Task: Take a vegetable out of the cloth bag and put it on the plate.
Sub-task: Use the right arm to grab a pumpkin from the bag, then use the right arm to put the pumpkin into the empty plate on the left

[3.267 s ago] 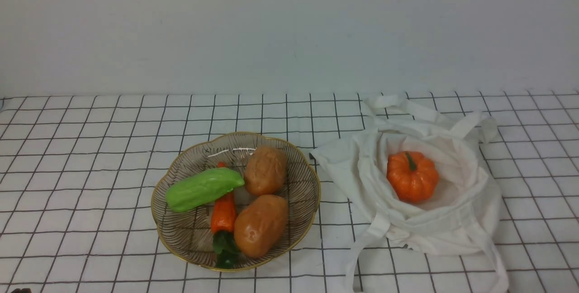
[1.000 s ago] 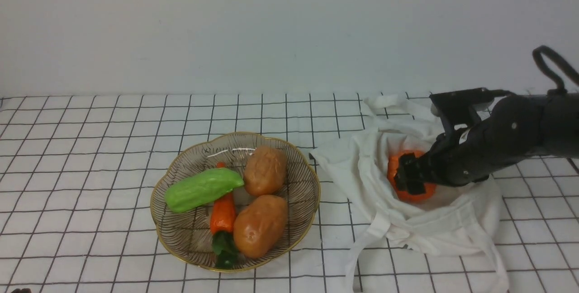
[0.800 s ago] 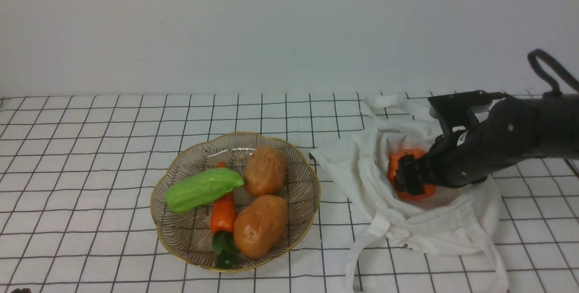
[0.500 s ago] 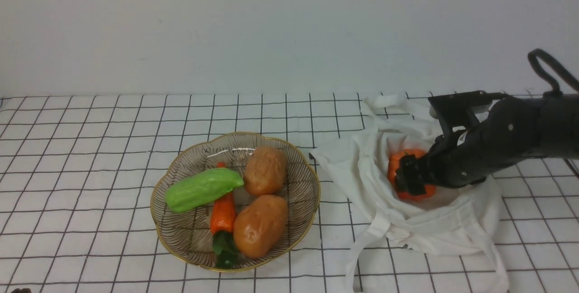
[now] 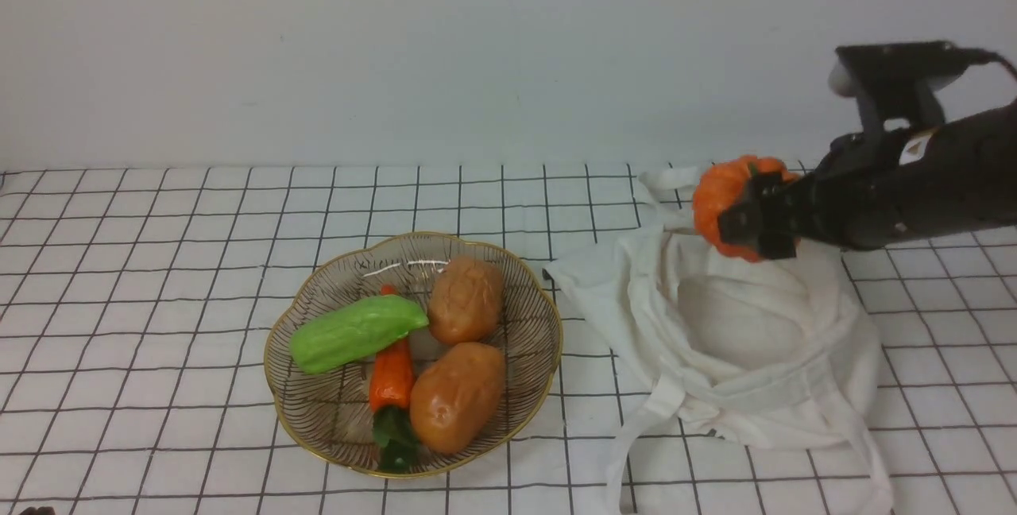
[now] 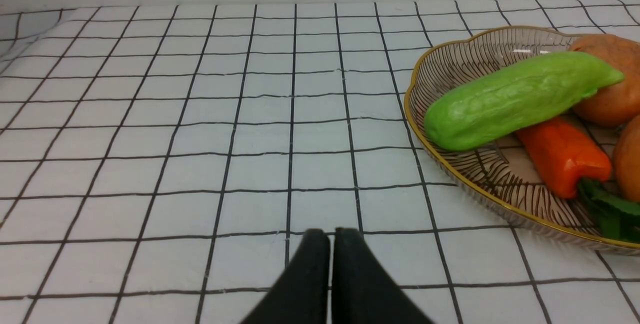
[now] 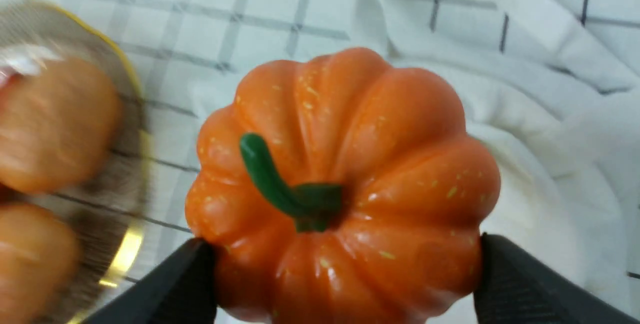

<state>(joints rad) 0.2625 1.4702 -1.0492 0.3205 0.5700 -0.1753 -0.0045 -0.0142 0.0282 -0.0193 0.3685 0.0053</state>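
Table (image 5: 159, 261) first: over its checked cloth, on the near side, your left end effector (image 6: 331, 236) sits with its jaws pressed together, gripping nothing, near the plate (image 5: 330, 412) but apart from it. Next out is that plate, crowded already: a green gourd (image 5: 353, 330) lies across a carrot (image 5: 393, 376), with two potatoes (image 5: 459, 396) on its right half. Bare glass shows mostly on the near-left part and along the far rim. Beyond and to the right lies the bag (image 5: 739, 332), slumped open and, as far as you can see, with nothing in its hollow. Farthest back, the pumpkin (image 5: 715, 197) hangs in the air above the bag's far edge, stem up, pinched across its ribbed sides by your right end effector (image 5: 751, 217), whose jaws stand wide around it. So the lift out looks done; the carry is what is left. What matters now: the plate lies to the left of the pumpkin and nearer to you, so the right arm must swing left and draw back. I'd judge the free room tight; aim for bare glass, or the round pumpkin may roll off a potato.
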